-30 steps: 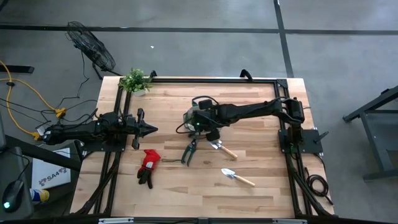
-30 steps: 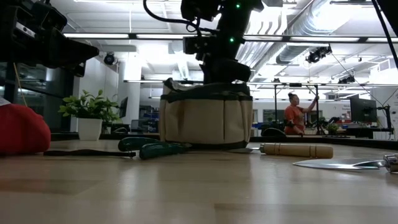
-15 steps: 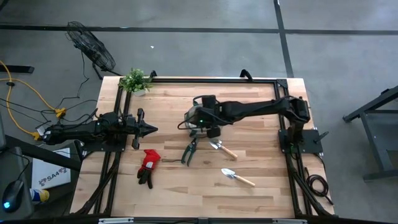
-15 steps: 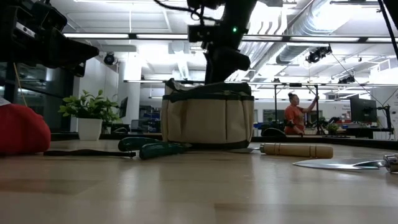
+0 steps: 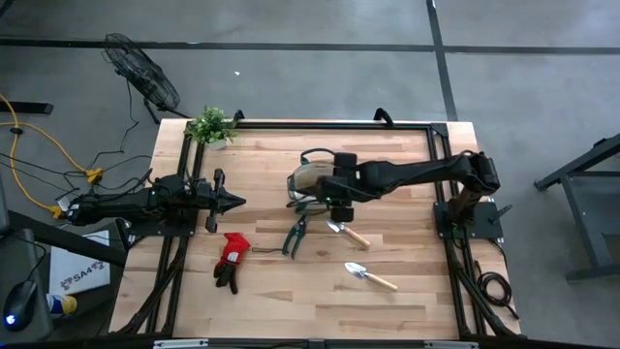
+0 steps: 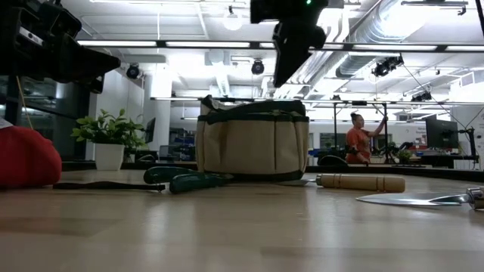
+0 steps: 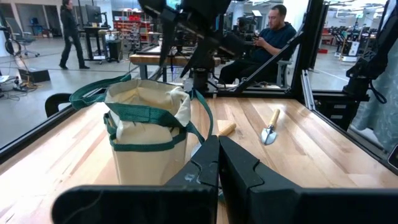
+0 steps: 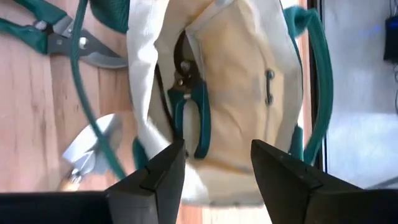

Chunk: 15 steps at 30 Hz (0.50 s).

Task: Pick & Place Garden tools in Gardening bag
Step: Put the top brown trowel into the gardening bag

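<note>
High view: right gripper (image 5: 338, 194) hovers open and empty above the gardening bag (image 5: 310, 180) at mid-bench (image 5: 407, 291); one pair of shears (image 8: 189, 115) lies inside. Left gripper (image 5: 232, 202), closed and empty, waits at the left.

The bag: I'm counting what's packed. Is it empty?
Not empty. The right wrist view shows green-handled shears lying inside the bag, below the open right gripper.

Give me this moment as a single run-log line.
right gripper: jaws open above gardening bag | shears: one inside bag | second shears, trowels, gloves: on table | left gripper: parked, jaws shut
</note>
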### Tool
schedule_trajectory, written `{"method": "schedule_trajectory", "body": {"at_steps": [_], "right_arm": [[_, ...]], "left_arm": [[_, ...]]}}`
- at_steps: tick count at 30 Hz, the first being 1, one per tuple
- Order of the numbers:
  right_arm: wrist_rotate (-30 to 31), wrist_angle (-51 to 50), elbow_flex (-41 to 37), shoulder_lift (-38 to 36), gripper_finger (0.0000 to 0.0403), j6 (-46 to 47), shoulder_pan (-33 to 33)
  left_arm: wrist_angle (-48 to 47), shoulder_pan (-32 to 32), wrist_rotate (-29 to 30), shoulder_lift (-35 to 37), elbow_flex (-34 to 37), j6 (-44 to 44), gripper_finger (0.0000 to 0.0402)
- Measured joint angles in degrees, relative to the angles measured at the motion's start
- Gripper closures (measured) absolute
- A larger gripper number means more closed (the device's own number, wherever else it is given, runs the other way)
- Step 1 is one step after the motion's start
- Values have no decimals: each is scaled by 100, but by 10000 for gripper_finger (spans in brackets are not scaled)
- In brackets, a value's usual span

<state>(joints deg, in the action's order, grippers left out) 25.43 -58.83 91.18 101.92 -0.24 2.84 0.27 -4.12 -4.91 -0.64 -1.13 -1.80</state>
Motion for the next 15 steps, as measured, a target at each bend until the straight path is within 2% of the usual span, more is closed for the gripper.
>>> {"method": "schedule_trajectory", "body": {"at_steps": [10,15], "right_arm": [[-5,-952,-79,-323,228,1380,230],[-232,-1309,-140,-336,228,2041,363]], "left_arm": [[0,0,-2,0,0,1,401],[0,0,-1,0,0,0,401]]}}
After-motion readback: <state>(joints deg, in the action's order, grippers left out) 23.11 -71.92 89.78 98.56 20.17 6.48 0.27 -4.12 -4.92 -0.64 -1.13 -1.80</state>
